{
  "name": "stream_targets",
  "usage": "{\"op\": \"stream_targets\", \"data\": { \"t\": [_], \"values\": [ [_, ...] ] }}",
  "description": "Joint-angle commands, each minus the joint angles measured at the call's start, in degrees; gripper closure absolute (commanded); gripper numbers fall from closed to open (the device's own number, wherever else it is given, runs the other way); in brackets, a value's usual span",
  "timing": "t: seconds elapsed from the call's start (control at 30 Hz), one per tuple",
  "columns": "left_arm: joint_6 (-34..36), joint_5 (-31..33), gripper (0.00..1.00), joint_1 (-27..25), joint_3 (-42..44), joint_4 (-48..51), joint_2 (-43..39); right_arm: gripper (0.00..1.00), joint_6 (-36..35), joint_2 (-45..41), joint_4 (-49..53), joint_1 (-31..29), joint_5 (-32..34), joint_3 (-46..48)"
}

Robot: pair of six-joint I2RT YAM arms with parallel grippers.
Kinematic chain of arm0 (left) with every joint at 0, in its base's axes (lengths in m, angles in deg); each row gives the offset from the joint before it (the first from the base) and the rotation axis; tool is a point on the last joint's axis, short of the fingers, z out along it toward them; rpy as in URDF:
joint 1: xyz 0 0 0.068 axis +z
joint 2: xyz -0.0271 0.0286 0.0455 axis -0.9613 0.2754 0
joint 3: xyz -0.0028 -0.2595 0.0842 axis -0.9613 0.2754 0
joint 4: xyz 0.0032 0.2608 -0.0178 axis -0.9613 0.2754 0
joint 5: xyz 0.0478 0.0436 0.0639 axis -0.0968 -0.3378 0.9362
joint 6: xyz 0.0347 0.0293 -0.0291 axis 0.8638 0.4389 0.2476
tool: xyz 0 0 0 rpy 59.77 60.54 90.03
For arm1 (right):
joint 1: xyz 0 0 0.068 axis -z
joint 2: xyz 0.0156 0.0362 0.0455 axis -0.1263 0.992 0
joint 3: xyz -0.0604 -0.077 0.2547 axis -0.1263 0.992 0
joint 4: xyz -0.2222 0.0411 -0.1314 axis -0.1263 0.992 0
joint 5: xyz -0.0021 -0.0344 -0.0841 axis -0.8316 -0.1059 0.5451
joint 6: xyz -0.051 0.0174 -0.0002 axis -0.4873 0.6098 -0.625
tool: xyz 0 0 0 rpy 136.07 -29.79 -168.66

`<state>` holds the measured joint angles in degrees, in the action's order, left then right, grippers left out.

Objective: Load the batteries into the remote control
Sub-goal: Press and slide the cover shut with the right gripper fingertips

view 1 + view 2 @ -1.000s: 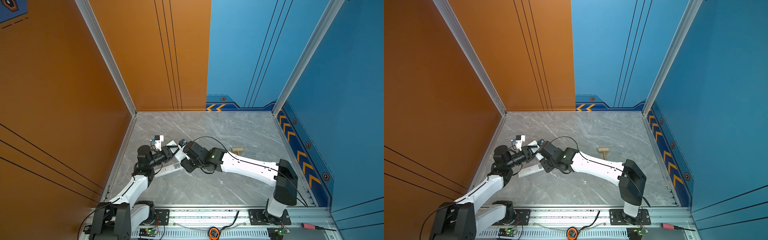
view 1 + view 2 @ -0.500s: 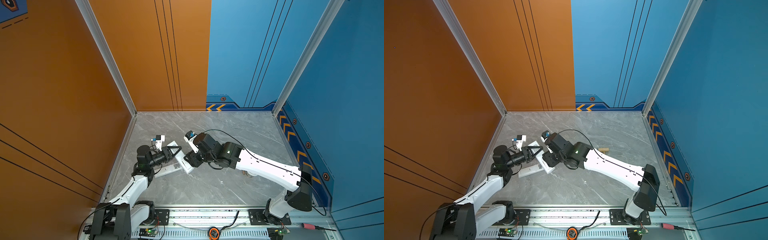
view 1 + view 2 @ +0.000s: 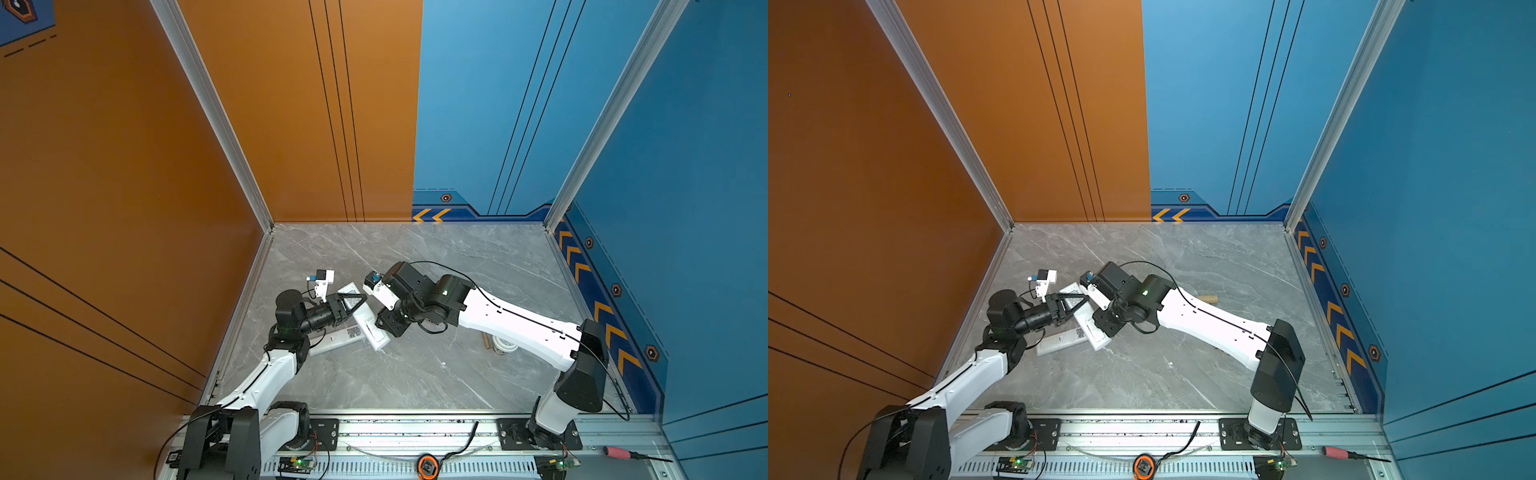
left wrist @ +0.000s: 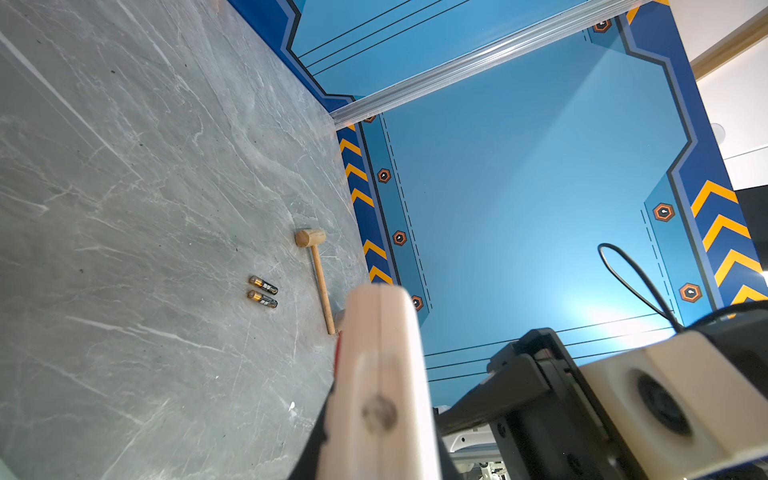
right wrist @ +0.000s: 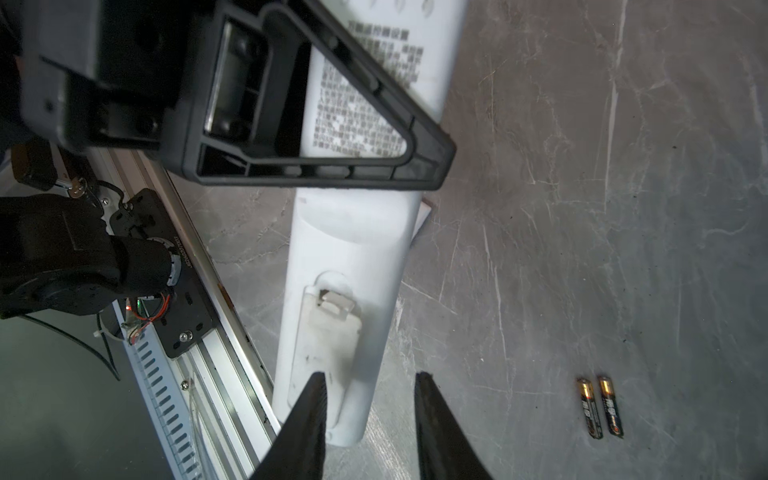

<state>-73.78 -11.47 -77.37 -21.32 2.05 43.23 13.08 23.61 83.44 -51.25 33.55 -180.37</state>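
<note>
The remote control (image 5: pixel 365 257) is back-side up, and the left gripper (image 3: pixel 357 301) is clamped across its middle, one black finger lying over the printed label. At the remote's tail end the battery cover (image 5: pixel 324 345) is on, latch tab showing, so nothing is loaded yet.

The right gripper (image 5: pixel 368 376) hangs right at that end with its jaws apart. One finger is over the cover, the other just off the remote's edge, and I can't see anything pinched.

Two batteries (image 5: pixel 589 409) are in view, side by side on the table (image 5: pixel 582 208), well clear of the remote. A wooden mallet (image 4: pixel 321 282) lies beyond them, farther from the remote. A second remote (image 3: pixel 332 338) lies on the table; the held one is up in the air, well above it and not touching.

My read: this is the cover-opening step. The next move calls for a fingertip on the latch, pressing and sliding the cover off against the left clamp, and only then picking up a battery.
</note>
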Motion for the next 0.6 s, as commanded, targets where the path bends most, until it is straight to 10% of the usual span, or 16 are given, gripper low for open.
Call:
{"op": "stream_targets", "data": {
  "t": [0.0, 0.57],
  "values": [
    [-0.07, -1.59, 1.0, -0.42, -1.26, -1.65, -0.65, 0.71, -1.55, 0.52, 1.93, -0.46, -1.36, -1.67],
    [-0.14, -1.6, 1.0, -0.63, -1.04, -1.65, -0.74, 0.84, 0.22, 2.98, 2.99, -1.77, 1.89, -2.68]
  ]
}}
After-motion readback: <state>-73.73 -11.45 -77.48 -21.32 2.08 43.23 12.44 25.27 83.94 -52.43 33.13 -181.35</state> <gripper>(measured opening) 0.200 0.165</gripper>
